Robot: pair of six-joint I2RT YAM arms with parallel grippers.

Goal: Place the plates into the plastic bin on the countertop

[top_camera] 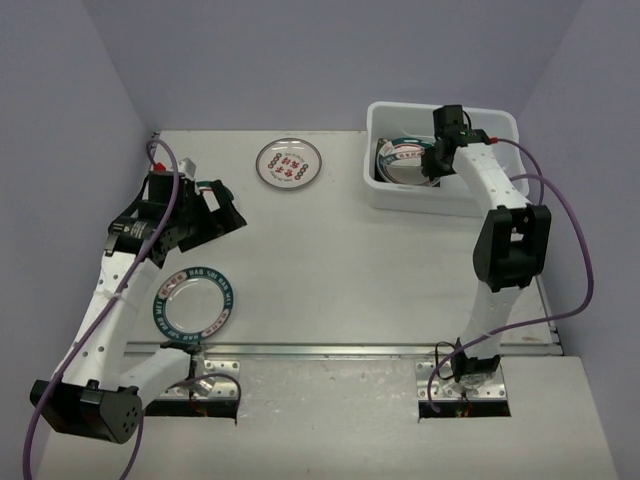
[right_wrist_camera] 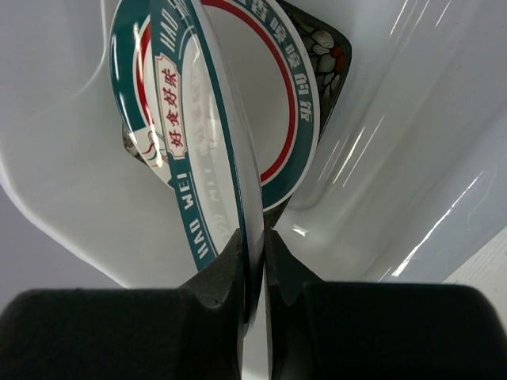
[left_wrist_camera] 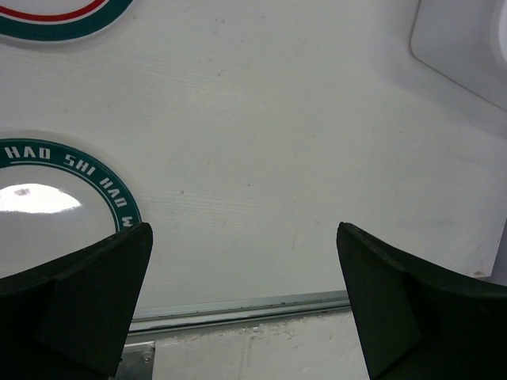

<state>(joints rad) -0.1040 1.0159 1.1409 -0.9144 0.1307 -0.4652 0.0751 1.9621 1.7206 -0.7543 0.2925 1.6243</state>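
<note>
The white plastic bin [top_camera: 420, 197] stands at the back right of the countertop [top_camera: 340, 260]. My right gripper [top_camera: 437, 160] reaches down into it. Its jaws [right_wrist_camera: 255, 237] are shut on the rim of a teal-lettered plate [right_wrist_camera: 198, 119] held on edge. Behind it in the bin [right_wrist_camera: 412, 142] lean another teal-rimmed plate [right_wrist_camera: 277, 95] and a black floral plate [right_wrist_camera: 325, 55]. A teal-lettered plate [top_camera: 195, 303] lies at the near left, and a red-patterned plate [top_camera: 288, 163] at the back. My left gripper [top_camera: 218, 205] hovers open between them, holding nothing [left_wrist_camera: 244, 229], beside the plate [left_wrist_camera: 55, 198].
A metal rail [top_camera: 330, 350] runs along the countertop's near edge. Purple cables loop off both arms. Lilac walls close in the left, back and right. A corner of the bin [left_wrist_camera: 467, 39] shows in the left wrist view.
</note>
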